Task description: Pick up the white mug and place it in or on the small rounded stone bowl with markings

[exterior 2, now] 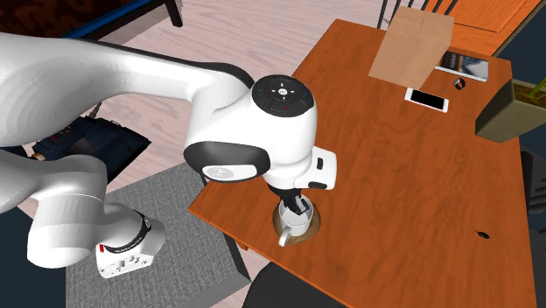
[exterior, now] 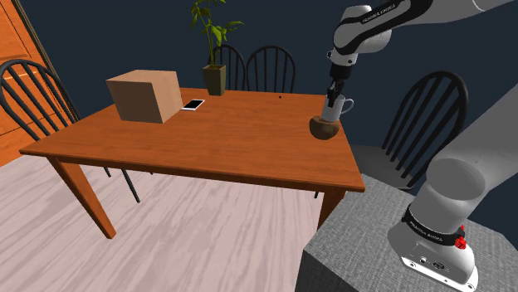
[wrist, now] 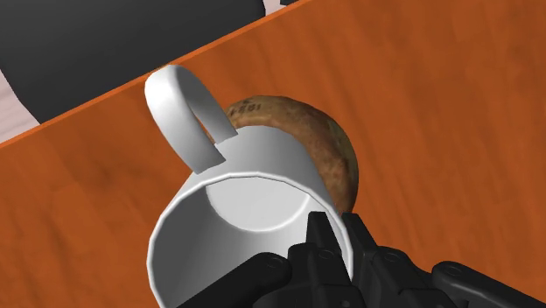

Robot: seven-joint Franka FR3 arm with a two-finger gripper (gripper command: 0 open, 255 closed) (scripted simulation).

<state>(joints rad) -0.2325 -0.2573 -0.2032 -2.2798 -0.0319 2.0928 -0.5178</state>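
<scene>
Gripper [wrist: 338, 238] is clamped on the white mug [wrist: 249, 188] wall, one finger inside the rim & one outside, holding it right over the brown speckled bowl [wrist: 325, 140]. Bowl sits by the table [wrist: 437, 96] edge nearest my stand [exterior: 365, 249]. Cardboard box [exterior: 145, 95], phone [exterior: 193, 104] & potted plant [exterior: 214, 58] sit well apart twd the opposite end, w/ chairs [exterior: 270, 66] around the table.

We find open tabletop [exterior: 249, 137] all round the bowl [exterior: 324, 128]; box [exterior: 145, 95], phone [exterior: 193, 104] and plant [exterior: 215, 79] stand well apart.
</scene>
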